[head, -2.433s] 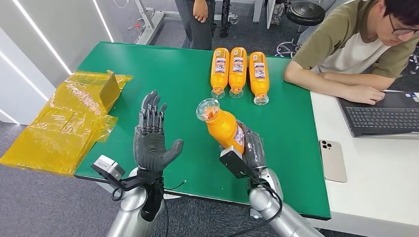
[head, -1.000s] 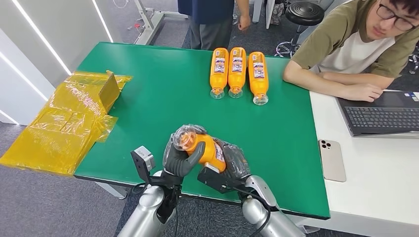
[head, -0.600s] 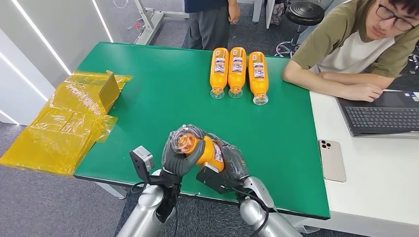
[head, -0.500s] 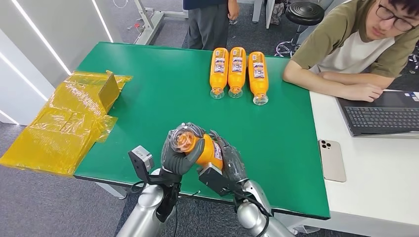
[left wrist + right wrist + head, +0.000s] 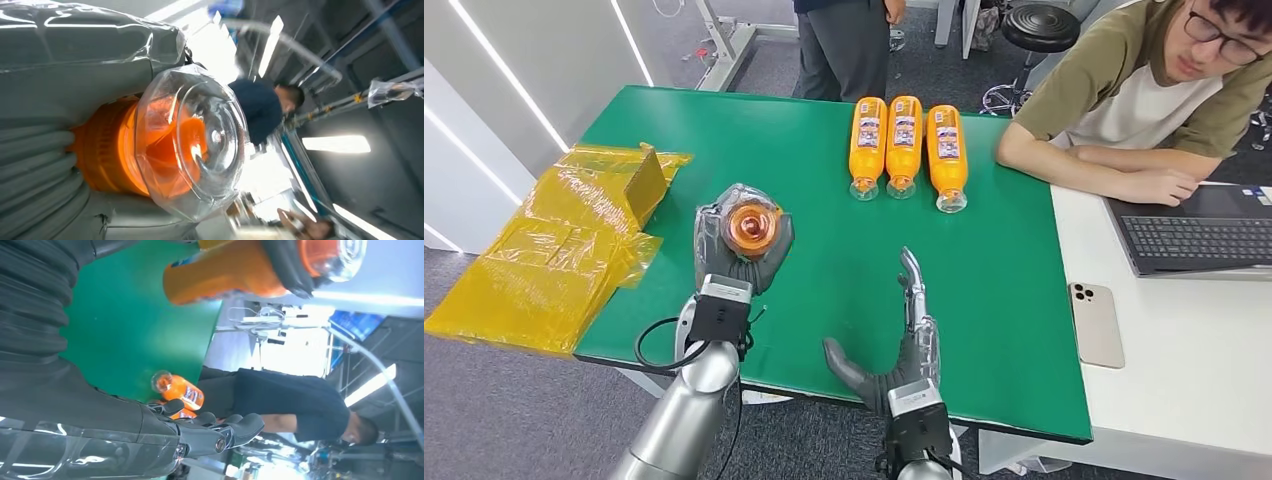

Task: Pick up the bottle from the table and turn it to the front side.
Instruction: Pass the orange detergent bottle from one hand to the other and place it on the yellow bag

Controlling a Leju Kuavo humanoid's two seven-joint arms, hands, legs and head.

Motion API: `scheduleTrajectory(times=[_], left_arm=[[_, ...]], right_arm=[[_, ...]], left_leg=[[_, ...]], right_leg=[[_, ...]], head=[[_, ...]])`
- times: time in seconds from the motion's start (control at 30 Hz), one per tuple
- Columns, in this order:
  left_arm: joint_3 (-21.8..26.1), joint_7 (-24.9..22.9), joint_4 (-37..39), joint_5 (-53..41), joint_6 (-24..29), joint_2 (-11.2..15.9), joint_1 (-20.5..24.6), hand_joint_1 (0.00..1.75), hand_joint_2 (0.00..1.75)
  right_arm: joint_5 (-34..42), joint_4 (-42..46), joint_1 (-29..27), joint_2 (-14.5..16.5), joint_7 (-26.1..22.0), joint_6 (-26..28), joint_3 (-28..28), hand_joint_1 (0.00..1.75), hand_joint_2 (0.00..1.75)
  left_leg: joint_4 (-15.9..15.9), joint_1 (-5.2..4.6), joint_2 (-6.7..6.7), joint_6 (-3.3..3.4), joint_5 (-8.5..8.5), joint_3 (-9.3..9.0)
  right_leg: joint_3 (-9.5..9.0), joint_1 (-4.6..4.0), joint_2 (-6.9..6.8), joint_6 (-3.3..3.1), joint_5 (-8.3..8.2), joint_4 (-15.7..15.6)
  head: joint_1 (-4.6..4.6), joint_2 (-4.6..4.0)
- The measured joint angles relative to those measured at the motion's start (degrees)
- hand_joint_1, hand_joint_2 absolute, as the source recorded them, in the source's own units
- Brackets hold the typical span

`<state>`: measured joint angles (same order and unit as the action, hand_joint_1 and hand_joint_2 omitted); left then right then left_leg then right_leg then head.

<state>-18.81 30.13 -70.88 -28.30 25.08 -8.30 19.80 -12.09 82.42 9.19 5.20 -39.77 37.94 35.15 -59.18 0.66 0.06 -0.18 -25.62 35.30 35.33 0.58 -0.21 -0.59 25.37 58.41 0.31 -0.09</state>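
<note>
Head view shows the left robot hand (image 5: 742, 245) wrapped around the bottle (image 5: 751, 226), lifted clear of the green desk (image 5: 984, 290) with its clear domed end pointing up at the camera. The fingers close around the orange body; in the left wrist view the ribbed grey cover and thumb press against the bottle (image 5: 165, 145) just behind that dome. The label is hidden in these pictures, so I cannot tell whether the front side faces out yet.

The right robot hand (image 5: 902, 345) holds nothing: fingers straight and apart, thumb out, poised above the desk's near edge and well apart from the bottle.

Risks, as I judge them:
- One hand alone carries the bottle. The body is smooth and round, and a grip set near one end could let it slide or swing if the wrist rolls quickly.
- A fall from this height would likely send it rolling over the near edge to the floor, or toward the yellow plastic wrap (image 5: 554, 250) at the left.
- If the right robot hand comes in to help turn it, a mistimed release could leave the bottle unsupported between the two.
- Three bottles (image 5: 906, 143) lie side by side at the far edge, beside a seated person (image 5: 1144, 100); a wide swing could disturb them.
</note>
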Motion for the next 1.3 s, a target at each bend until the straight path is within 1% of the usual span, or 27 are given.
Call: scheduleTrajectory(times=[0.07,0.1,0.17,0.23,0.3,0.37,0.4,0.47,0.57,0.67,0.73,0.83,0.93,1.13,1.3], left_arm=[[0.0,-2.7,0.9,-5.7,3.3,2.6,2.4,1.75,1.75],[0.0,-4.5,1.9,-9.3,5.3,4.5,4.1,1.75,1.75],[0.0,-9.8,5.2,-19.9,9.6,9.1,8.1,1.75,1.75],[0.0,-14.6,9.4,-31.9,12.8,13.6,11.8,1.75,1.75],[0.0,-16.1,13.7,-38.2,13.6,17.3,14.6,1.75,1.75],[0.0,-16.3,17.1,-39.5,13.8,19.9,16.4,1.75,1.75],[0.0,-16.5,18.4,-39.8,13.9,20.7,16.9,1.75,1.75],[0.0,-17.5,20.5,-40.9,13.7,21.9,17.7,1.75,1.75],[-0.1,-19.5,24.6,-44.1,11.9,23.6,19.1,1.75,1.75],[-0.1,-20.5,31.1,-47.5,9.4,25.1,21.1,1.75,1.75],[-0.4,-21.0,35.6,-49.4,7.0,25.6,22.2,1.75,1.75],[-1.4,-21.5,40.9,-51.1,3.9,25.8,22.5,1.75,1.75],[-2.3,-21.7,44.1,-51.6,3.1,25.8,22.4,1.75,1.75],[-3.1,-21.7,47.0,-51.8,2.3,25.8,22.4,1.75,1.75],[-4.1,-22.0,48.9,-54.3,-2.9,25.7,22.3,1.75,1.75]], right_arm=[[1.4,1.3,-0.2,-0.5,-0.1,0.8,0.8,0.00,1.75],[1.7,2.0,-0.4,-0.8,-0.2,1.0,1.1,0.00,1.75],[1.8,3.2,-0.9,-1.2,-0.3,1.0,1.5,0.00,1.75],[1.5,4.3,-1.3,-1.5,-0.3,1.1,1.6,0.00,1.75],[1.1,5.2,-1.6,-1.6,-0.3,1.1,1.6,0.00,1.75],[0.9,6.0,-1.9,-1.8,-0.3,1.1,1.6,0.00,1.75],[0.7,6.3,-2.0,-1.9,-0.3,1.1,1.5,0.00,1.75],[0.5,6.7,-2.3,-2.0,-0.3,1.1,1.5,0.00,1.75],[-0.4,7.6,-2.9,-2.0,-0.4,1.1,1.1,0.00,1.75],[-1.9,9.2,-4.2,-2.3,-0.4,1.1,0.5,0.00,1.75],[-2.5,10.1,-4.8,-2.7,-0.4,1.1,0.4,0.00,1.75],[-2.5,11.0,-5.3,-3.0,-0.4,1.1,0.3,0.00,1.75],[-2.5,11.4,-5.5,-3.1,-0.4,1.1,0.3,0.00,1.75],[-2.5,11.6,-5.5,-3.2,-0.4,1.1,0.3,0.00,1.75],[-2.6,11.7,-5.6,-3.2,-0.4,1.1,0.3,0.00,1.75]], left_leg=[[0.0,0.00,0.01,-0.03,0.02,-0.01],[0.0,0.01,0.01,-0.06,0.04,-0.02],[0.0,0.03,0.04,-0.13,0.09,-0.04],[0.0,0.04,0.11,-0.16,0.10,-0.09],[0.0,0.04,0.17,-0.18,0.12,-0.12],[0.0,0.04,0.17,-0.20,0.13,-0.11],[0.0,0.04,0.17,-0.20,0.13,-0.11],[0.0,0.04,0.17,-0.20,0.13,-0.10],[0.0,0.03,0.18,-0.20,0.12,-0.08],[0.0,0.02,0.25,-0.20,0.12,-0.08],[0.0,0.02,0.26,-0.20,0.12,-0.09],[0.0,0.02,0.25,-0.20,0.12,-0.08],[0.0,0.03,0.26,-0.20,0.12,-0.07],[0.0,0.02,0.25,-0.20,0.11,-0.07],[0.0,0.02,0.26,-0.21,0.11,-0.07]], right_leg=[[0.00,0.00,0.01,-0.01,-0.01,0.0],[0.00,-0.01,0.02,-0.02,-0.01,0.0],[0.01,-0.02,0.06,-0.05,-0.03,0.1],[0.04,-0.03,0.16,-0.09,-0.06,0.1],[0.07,-0.03,0.22,-0.11,-0.06,0.2],[0.09,-0.03,0.22,-0.11,-0.06,0.2],[0.09,-0.03,0.22,-0.12,-0.05,0.2],[0.09,-0.03,0.22,-0.12,-0.05,0.2],[0.10,-0.03,0.23,-0.12,-0.05,0.2],[0.12,-0.02,0.29,-0.13,-0.05,0.2],[0.13,-0.01,0.31,-0.13,-0.05,0.2],[0.14,-0.02,0.30,-0.13,-0.06,0.2],[0.15,-0.02,0.31,-0.13,-0.06,0.2],[0.16,-0.02,0.31,-0.13,-0.05,0.2],[0.15,-0.02,0.31,-0.13,-0.06,0.2]], head=[[0.01,0.00],[0.00,0.00],[0.01,0.00],[-0.01,0.00],[-0.02,0.00],[-0.01,0.00],[-0.01,0.00],[0.00,0.00],[0.02,0.00],[0.01,0.00],[0.02,0.00],[0.02,0.00],[0.03,0.00],[0.03,0.00],[0.03,0.00]])
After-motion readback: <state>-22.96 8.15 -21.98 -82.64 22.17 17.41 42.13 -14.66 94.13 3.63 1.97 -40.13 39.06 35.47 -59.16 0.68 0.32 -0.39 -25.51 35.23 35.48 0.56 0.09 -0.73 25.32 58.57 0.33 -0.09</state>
